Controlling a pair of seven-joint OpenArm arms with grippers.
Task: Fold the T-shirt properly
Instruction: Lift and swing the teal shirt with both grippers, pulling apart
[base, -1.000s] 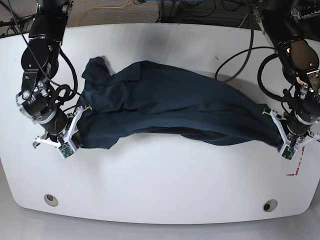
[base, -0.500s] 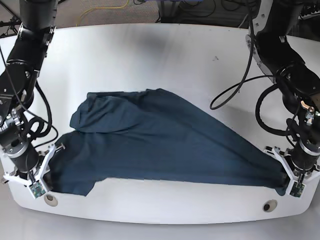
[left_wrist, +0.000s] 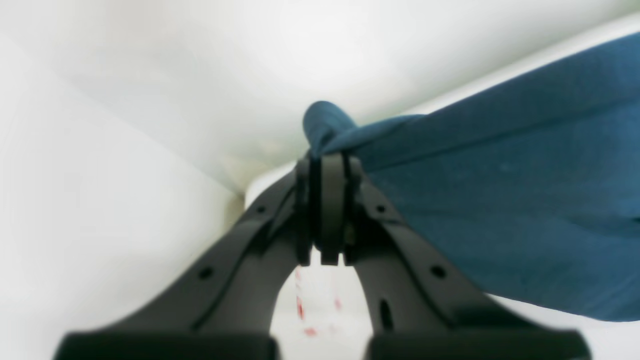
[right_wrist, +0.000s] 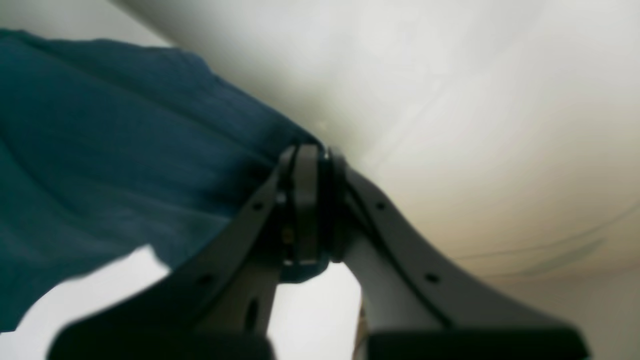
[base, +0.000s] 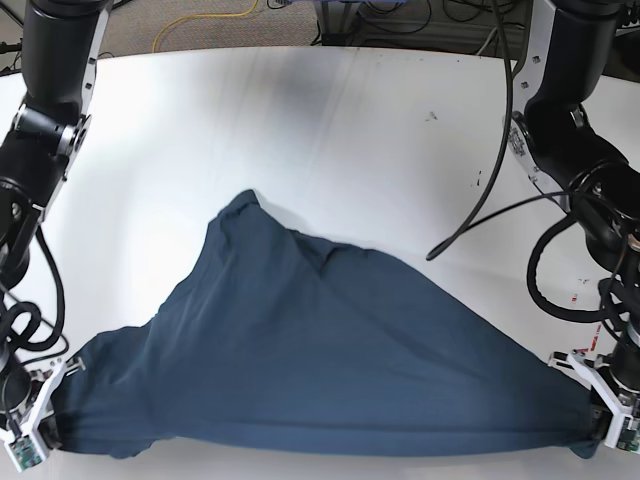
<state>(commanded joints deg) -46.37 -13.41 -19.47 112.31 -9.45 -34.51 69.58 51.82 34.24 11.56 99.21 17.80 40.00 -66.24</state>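
A: What has changed over the last second?

B: Both arms have dragged the T-shirt from the middle of the table down to its near edge. Earlier it lay bunched; now it is pulled into a broad triangle, one long edge taut between the grippers and a peak pointing toward the table's far side.

A: And the fingers?

B: The left gripper is closed tight on a knot of cloth at the corner nearest the table's near right corner. The right gripper is pinched just as narrowly on the opposite corner, beside the near left corner.

A: What does that mean for folding?

B: I'd judge this the flattening stage: the cloth is stretched out, but wrinkles run toward the peak, so no fold is made yet.

A: Room to move?

B: Little toward the near edge, where the shirt's stretched edge sits almost on the rim. The far half of the table is bare.
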